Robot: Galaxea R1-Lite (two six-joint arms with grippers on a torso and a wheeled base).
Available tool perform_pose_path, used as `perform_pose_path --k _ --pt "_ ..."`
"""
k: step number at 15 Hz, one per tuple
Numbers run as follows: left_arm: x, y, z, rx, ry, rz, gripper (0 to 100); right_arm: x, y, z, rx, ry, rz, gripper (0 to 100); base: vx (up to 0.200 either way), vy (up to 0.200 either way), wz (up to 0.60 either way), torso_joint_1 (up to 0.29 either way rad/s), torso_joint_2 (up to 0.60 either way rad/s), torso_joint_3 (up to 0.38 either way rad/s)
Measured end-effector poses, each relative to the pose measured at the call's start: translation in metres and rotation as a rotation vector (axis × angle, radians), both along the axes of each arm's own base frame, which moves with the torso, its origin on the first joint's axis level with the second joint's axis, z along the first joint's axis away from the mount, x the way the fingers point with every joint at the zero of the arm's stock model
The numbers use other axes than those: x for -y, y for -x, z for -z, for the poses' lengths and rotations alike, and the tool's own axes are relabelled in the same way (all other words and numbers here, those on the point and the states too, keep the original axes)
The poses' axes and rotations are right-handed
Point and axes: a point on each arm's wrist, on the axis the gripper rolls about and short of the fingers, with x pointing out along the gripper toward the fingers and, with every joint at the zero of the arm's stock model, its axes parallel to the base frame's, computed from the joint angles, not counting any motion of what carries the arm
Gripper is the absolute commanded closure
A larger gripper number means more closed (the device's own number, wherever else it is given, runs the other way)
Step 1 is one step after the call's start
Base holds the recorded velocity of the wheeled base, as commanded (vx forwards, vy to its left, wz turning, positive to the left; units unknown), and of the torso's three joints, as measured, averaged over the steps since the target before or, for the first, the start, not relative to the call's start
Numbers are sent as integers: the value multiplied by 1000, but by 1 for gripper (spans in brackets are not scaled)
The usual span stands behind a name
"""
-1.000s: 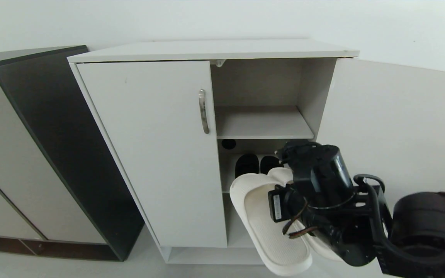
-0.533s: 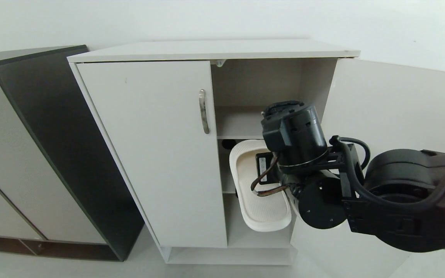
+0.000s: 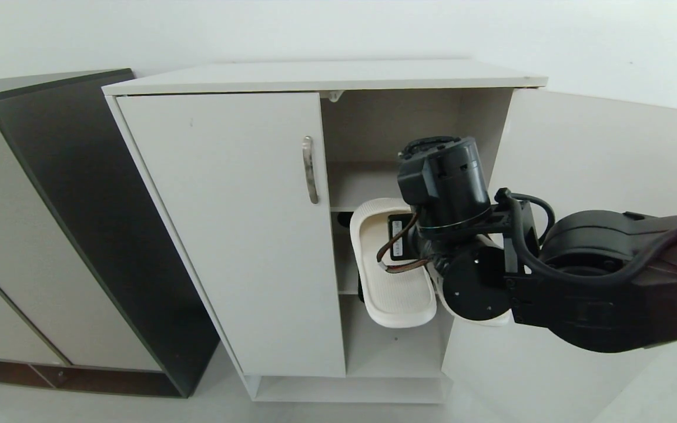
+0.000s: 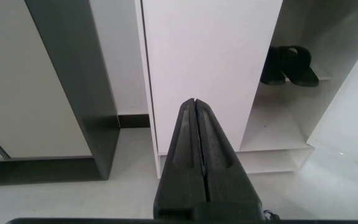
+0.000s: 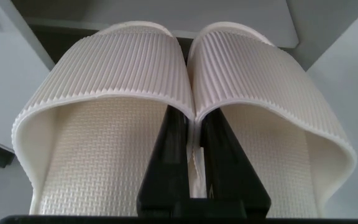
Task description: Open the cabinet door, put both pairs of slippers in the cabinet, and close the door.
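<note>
The white cabinet [image 3: 327, 73] stands with its left door [image 3: 238, 235] closed and its right door [image 3: 597, 176] swung wide open. My right gripper [image 5: 192, 118] is shut on the touching inner edges of the pair of white slippers [image 5: 104, 93]. In the head view the white slippers [image 3: 394, 288] hang footbeds-out in the open compartment, just under the upper shelf [image 3: 368, 182]. A pair of black slippers [image 4: 289, 65] lies on a lower shelf inside. My left gripper [image 4: 194, 102] is shut and empty, hanging low in front of the closed door.
A dark grey cabinet [image 3: 80, 205] stands against the left side of the white one. The closed door carries a metal handle [image 3: 310, 170] near its inner edge. Pale floor [image 4: 135, 174] spreads in front of both cabinets.
My right arm has risen and pushed forward, carrying the white slippers from below the opening up into it. They now cover the black slippers in the head view.
</note>
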Motion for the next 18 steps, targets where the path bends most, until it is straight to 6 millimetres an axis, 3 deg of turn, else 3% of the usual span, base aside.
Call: perform_pose_path --k 4,16,18 --pt "0 0 0 0 0 -1 100 -1 -3 0 2 3 2 100 0 0 0 0 0 0" --pt "0 0 0 0 0 0 100 0 -8 2 -1 12 13 100 200 0 0 2 3 1" --pt "0 0 0 0 0 0 100 -2 -10 5 4 4 16 100 0 0 0 0 0 0"
